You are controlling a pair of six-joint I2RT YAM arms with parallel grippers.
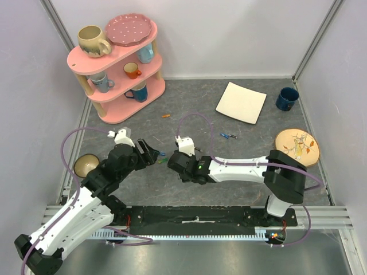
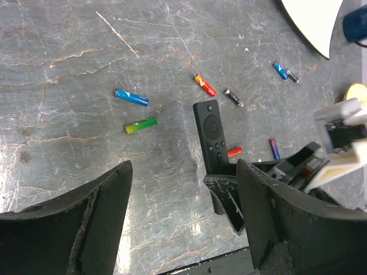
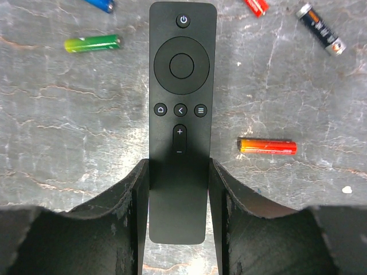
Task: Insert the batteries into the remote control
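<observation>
**A:** Remote control (image 3: 182,86): where is it, starting from the near edge?

**B:** Beyond the black rail (image 1: 195,216) that carries both arms, a grey, marble-veined mat (image 1: 166,192) covers the table. Over its middle the remote shows its buttons, with the power button at the end away from the fingers. The right gripper (image 3: 179,172) is clamped across its lower end, a finger pressed to each long edge. Whether it rests on the mat or hangs just above it, I cannot tell.

**A:** And the left gripper (image 2: 184,166)?

**B:** Its fingers are spread wide with nothing between them, and it hovers just beside the right one.

**A:** Batteries?

**B:** Loose on the mat. A red-orange battery (image 3: 268,146) lies near one side of the remote, with a purple battery (image 2: 274,148) just past it. A green battery (image 3: 93,43) and a blue battery (image 2: 132,97) lie on the other side. A red battery (image 2: 205,85) and a black battery (image 2: 234,97) sit beyond the top end. Two more batteries (image 2: 280,70) lie farther out, toward a white square plate (image 1: 241,102).

**A:** Anything in the way?

**B:** From above, the two wrists hide the remote. Farther off are a bowl (image 1: 86,166), a patterned round plate (image 1: 296,144) and a dark blue cup (image 1: 287,98). In the far corner stands a pink shelf (image 1: 112,59) with mugs and a spotted plate (image 1: 129,28). White walls (image 1: 229,34) close the room.
</observation>
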